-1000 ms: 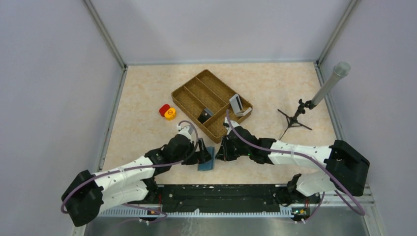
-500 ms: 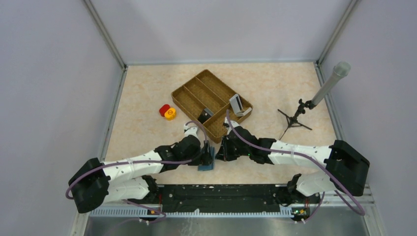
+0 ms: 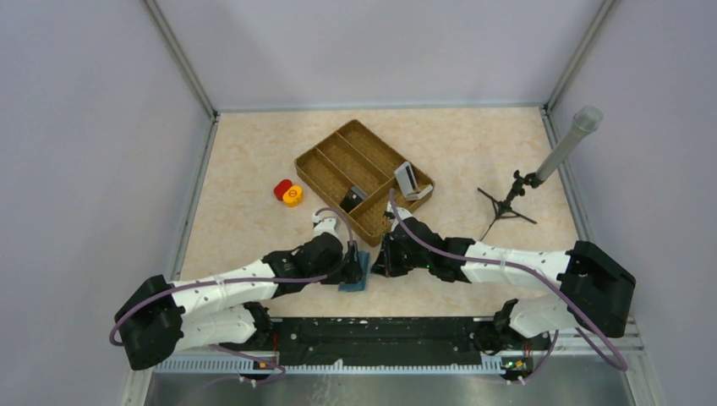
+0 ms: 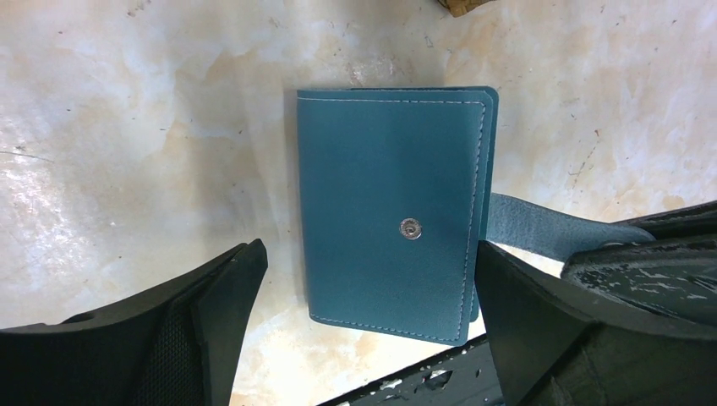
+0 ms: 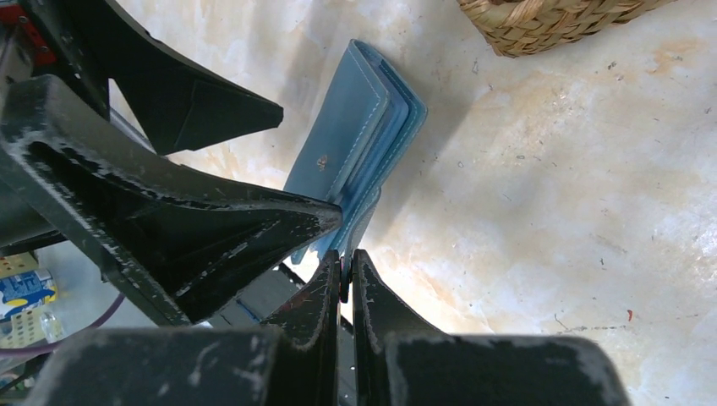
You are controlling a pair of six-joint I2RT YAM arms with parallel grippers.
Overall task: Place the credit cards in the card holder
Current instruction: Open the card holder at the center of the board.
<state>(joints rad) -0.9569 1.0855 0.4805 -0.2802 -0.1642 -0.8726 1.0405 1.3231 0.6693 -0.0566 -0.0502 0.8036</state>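
The teal-blue card holder (image 4: 389, 211) lies folded flat on the table, snap stud facing up; it also shows in the top view (image 3: 354, 277) and the right wrist view (image 5: 355, 135). My left gripper (image 4: 369, 254) is open and straddles it just above, one finger on each side. My right gripper (image 5: 347, 266) is shut on the card holder's closing tab (image 4: 528, 228) at its right edge. Pale grey-white credit cards (image 3: 407, 178) stand in the woven tray's right end. The tan card is not in view.
The brown woven divided tray (image 3: 338, 161) stands just behind the grippers, with a dark item (image 3: 353, 200) in one compartment. Red and yellow round pieces (image 3: 287, 193) lie to its left. A small tripod with a grey tube (image 3: 516, 190) stands at the right.
My left arm has turned a little, keeping its open gripper over the card holder. The right gripper has stayed on the tab.
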